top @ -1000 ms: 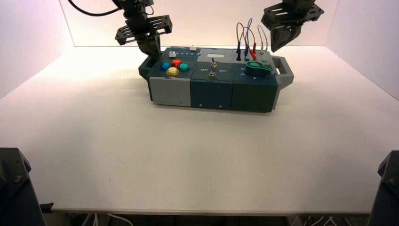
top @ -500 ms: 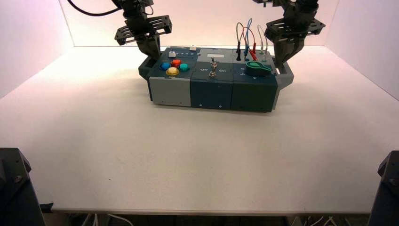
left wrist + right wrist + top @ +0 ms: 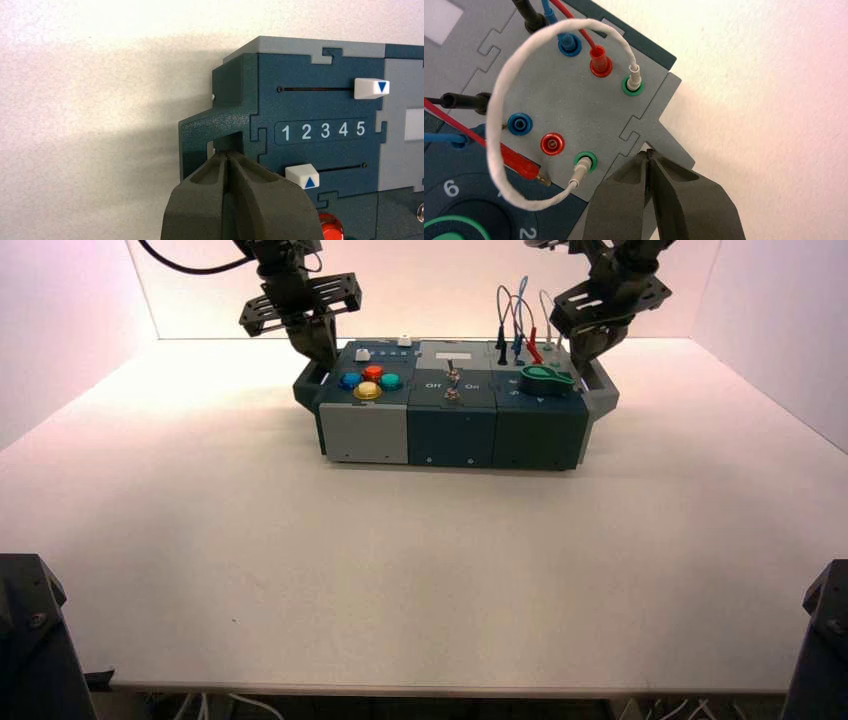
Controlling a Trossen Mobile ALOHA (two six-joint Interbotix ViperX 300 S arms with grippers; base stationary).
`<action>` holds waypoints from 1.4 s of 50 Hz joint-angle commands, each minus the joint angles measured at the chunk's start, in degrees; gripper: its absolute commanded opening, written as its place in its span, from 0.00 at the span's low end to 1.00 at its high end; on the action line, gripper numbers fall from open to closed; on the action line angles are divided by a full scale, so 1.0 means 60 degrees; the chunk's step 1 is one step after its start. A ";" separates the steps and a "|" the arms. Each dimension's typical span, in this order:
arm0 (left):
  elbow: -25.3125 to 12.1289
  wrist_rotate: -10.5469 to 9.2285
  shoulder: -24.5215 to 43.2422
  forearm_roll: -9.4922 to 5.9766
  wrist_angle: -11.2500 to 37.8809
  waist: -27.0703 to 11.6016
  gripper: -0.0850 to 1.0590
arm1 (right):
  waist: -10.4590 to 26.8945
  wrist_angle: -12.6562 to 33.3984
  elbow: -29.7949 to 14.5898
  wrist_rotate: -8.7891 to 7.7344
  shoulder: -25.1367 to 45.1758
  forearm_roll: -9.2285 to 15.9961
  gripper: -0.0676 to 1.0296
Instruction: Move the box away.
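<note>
The box (image 3: 450,405) is wide and dark teal, with grey panels, and it stands upright. Relative to the green knob (image 3: 546,380), the looped wires (image 3: 519,315) rise just behind. The toggle switches (image 3: 452,382) are to its left, and farther left are four round buttons (image 3: 370,382): blue, red, yellow and green. The right side handle (image 3: 603,392) is near the knob, to its right.

Buttons (image 3: 370,382) left, switches (image 3: 452,382) between, knob (image 3: 546,381) right, wires (image 3: 518,325) behind knob, on box (image 3: 450,430)
</note>
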 commanded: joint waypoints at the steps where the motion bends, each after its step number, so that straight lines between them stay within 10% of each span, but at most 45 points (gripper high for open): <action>1: -0.0044 0.0044 -0.0293 0.0073 -0.0088 0.0278 0.05 | -0.0044 -0.0249 -0.0132 -0.0029 -0.0044 -0.0029 0.04; 40: -0.1055 0.0044 0.0132 0.0688 -0.0293 0.0732 0.05 | -0.0088 -0.0688 -0.0952 -0.0059 0.0176 -0.0088 0.04; 70: -0.1245 0.0029 -0.1465 0.0937 0.2490 0.0718 0.05 | 0.0352 0.3384 -0.1392 -0.0337 -0.1479 0.0396 0.04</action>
